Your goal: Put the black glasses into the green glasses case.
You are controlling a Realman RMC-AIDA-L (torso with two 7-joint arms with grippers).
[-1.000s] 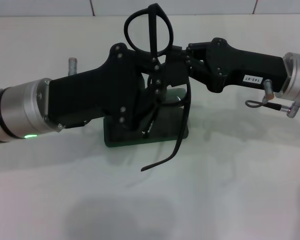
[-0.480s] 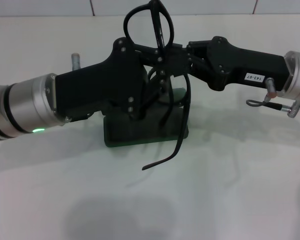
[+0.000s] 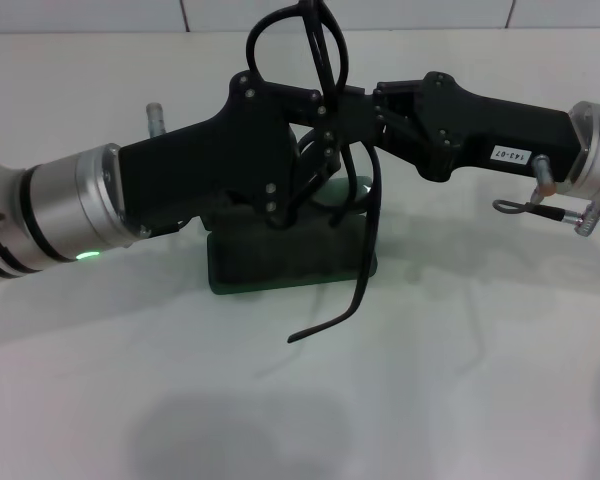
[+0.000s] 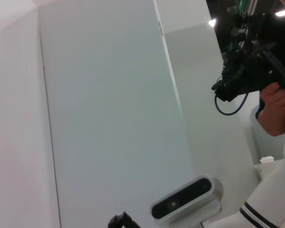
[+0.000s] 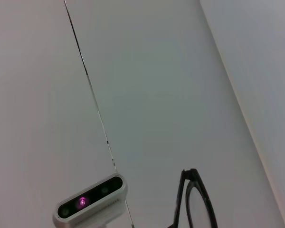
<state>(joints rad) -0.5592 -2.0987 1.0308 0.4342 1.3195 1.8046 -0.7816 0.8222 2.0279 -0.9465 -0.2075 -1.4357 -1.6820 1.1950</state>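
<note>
— Black on black up there: what is that thin loop above the arms?

— The black glasses, slim and glossy, held high over the white table. One oval rim stands edge-up at the top, and a long thin temple arm hangs down, curving past the front of the case to end well above the tabletop.

— Who has hold of them?

— Both arms meet at the frame. The right gripper, matte black with small screw heads, reaches in from the right and appears clamped on the frame near the hinge. The left gripper, blocky and dark on a brushed-metal wrist, comes in from the left to the same spot; whether its fingers are closed or spread, I cannot tell, since black parts overlap there.

— And the case?

— The green glasses case lies flat on the table right below the grippers, a dark green slab with rounded corners, half hidden behind the left arm.

— Do the wrist cameras add anything?

— The right one shows a glasses rim against a pale wall beside a small grey camera bar.
</note>
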